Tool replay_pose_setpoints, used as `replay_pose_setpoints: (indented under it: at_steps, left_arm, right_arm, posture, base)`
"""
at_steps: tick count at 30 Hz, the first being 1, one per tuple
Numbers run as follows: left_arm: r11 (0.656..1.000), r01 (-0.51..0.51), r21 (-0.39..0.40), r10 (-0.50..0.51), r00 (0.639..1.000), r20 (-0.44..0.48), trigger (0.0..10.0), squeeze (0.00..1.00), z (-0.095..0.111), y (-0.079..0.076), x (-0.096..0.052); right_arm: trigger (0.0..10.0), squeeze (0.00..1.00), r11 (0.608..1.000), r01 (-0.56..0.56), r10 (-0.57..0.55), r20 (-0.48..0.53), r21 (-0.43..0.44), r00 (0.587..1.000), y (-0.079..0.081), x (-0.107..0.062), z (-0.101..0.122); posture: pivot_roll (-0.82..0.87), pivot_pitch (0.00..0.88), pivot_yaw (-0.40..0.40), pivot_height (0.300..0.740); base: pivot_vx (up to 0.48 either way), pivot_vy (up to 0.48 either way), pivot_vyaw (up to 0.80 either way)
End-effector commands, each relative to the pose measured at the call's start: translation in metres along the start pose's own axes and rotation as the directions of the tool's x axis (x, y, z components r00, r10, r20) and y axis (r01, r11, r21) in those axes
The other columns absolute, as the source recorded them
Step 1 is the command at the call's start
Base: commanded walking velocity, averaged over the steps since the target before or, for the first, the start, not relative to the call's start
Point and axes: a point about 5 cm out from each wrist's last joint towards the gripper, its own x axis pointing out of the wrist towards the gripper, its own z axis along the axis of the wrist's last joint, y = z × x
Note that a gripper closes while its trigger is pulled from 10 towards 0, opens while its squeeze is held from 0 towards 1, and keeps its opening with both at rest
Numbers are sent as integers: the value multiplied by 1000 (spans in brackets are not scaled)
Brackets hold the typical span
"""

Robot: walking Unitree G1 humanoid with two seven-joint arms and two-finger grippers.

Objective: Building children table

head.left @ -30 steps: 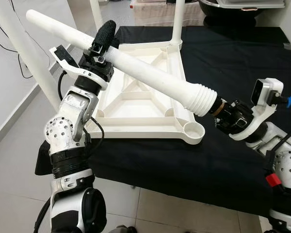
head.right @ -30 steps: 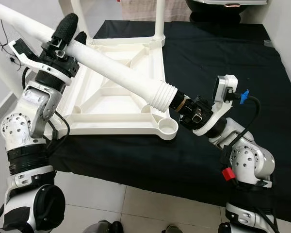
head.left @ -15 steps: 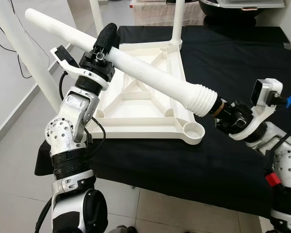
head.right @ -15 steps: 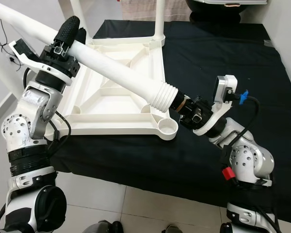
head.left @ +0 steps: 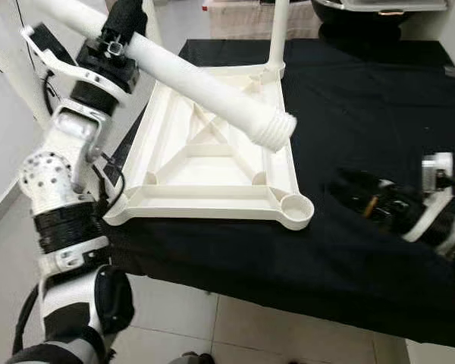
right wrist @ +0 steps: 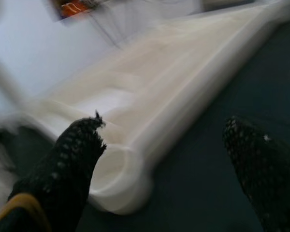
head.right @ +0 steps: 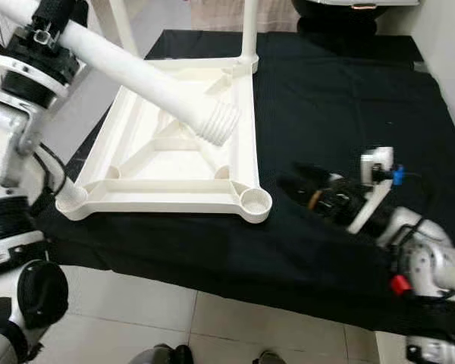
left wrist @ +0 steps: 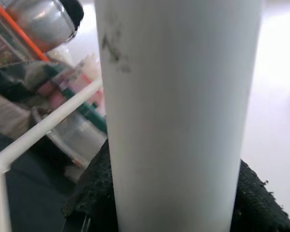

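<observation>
The white tabletop [head.left: 212, 163] lies upside down on the black-clothed table [head.left: 364, 91]. One white leg [head.left: 277, 34] stands upright in its far corner socket. My left gripper [head.left: 123, 23] is shut on a second white leg [head.left: 205, 87], held slanted above the tabletop with its ribbed threaded end [head.left: 277, 131] hanging free in the air. In the left wrist view that leg [left wrist: 179, 116] sits between the black fingers [left wrist: 94, 193]. The near right corner socket [head.left: 297, 205] is unfilled. My right gripper [head.left: 343, 184] stays low over the cloth, right of that socket, open [right wrist: 164, 130] with nothing in it.
The table's front edge runs just below the tabletop, with tiled floor [head.left: 235, 326] beyond it. White poles [head.right: 121, 26] stand at the far left by the wall. A dark tub [head.left: 364, 11] sits at the table's back.
My right gripper has let go of the leg's threaded end and dropped away to the right, low over the cloth. The left arm has swung the leg up and to the left.
</observation>
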Motion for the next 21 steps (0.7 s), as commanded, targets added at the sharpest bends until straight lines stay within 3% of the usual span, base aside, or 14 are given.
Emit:
replay_pose_setpoints:
  at_steps: [1,3,4,8,9,10,12,13,14,16,17,19,20,21]
  left_arm:
    - [995,30,96,-23,998,-66,0,0,-8,-5,7]
    - [992,33,122,-22,996,-87,0,0,-12,-5,9]
    - [985,53,165,-31,991,-133,0,0,-24,-6,12]
    - [965,81,250,-34,982,-187,0,0,-40,-7,17]
    - [946,115,304,-43,971,-234,0,0,-51,-7,20]
    - [946,115,304,-43,971,-234,0,0,-51,-7,20]
    - [934,149,324,-56,959,-278,0,0,-59,-8,22]
    - [934,149,324,-56,959,-278,0,0,-59,-8,22]
    - [898,203,391,-69,942,-330,0,0,-67,-8,23]
    - [853,264,450,-84,920,-382,0,0,-74,-9,22]
    - [853,264,450,-84,920,-382,0,0,-74,-9,22]
    - [808,342,480,-109,887,-449,0,0,-86,-10,19]
    - [808,342,480,-109,887,-449,0,0,-86,-10,19]
    - [792,377,480,-126,870,-476,0,0,-92,-11,17]
  right_arm:
    - [10000,1000,968,226,-229,-15,-111,973,-22,-4,5]
    - [10000,1000,944,301,-304,-4,-136,953,-30,-5,9]
    - [10000,1000,866,472,-470,54,-164,881,-44,-8,25]
    - [10000,1000,851,495,-463,192,-175,865,-40,-3,56]
    - [10000,1000,908,376,-316,288,-183,904,-21,7,79]
    - [10000,1000,908,376,-316,288,-183,904,-21,7,79]
    - [10000,1000,961,171,-90,338,-218,937,9,18,99]
    - [10000,1000,961,171,-90,338,-218,937,9,18,99]
    - [10000,1000,968,-37,123,340,-250,932,38,25,111]
    - [10000,1000,944,-155,239,277,-292,931,56,31,109]
    - [10000,1000,944,-155,239,277,-292,931,56,31,109]
    - [10000,1000,893,-293,349,114,-341,930,85,49,86]
    - [10000,1000,893,-293,349,114,-341,930,85,49,86]
    - [10000,1000,862,-359,399,42,-356,916,101,57,72]
  posture:
    - [-71,141,93,740]
    - [-72,140,94,740]
    - [-77,141,96,740]
    - [-76,140,98,740]
    - [-75,141,99,740]
    - [-75,141,99,740]
    - [-73,141,99,740]
    - [-73,141,99,740]
    - [-76,144,99,740]
    - [-80,147,99,740]
    - [-80,147,99,740]
    - [-98,148,100,740]
    - [-98,148,100,740]
    - [-103,146,98,740]
  base:
    - [0,0,0]
    - [0,0,0]
    - [0,0,0]
    - [0,0,0]
    - [0,0,0]
    - [0,0,0]
    - [0,0,0]
    - [0,0,0]
    - [0,0,0]
    - [0,0,0]
    - [0,0,0]
    - [0,0,0]
    - [0,0,0]
    - [0,0,0]
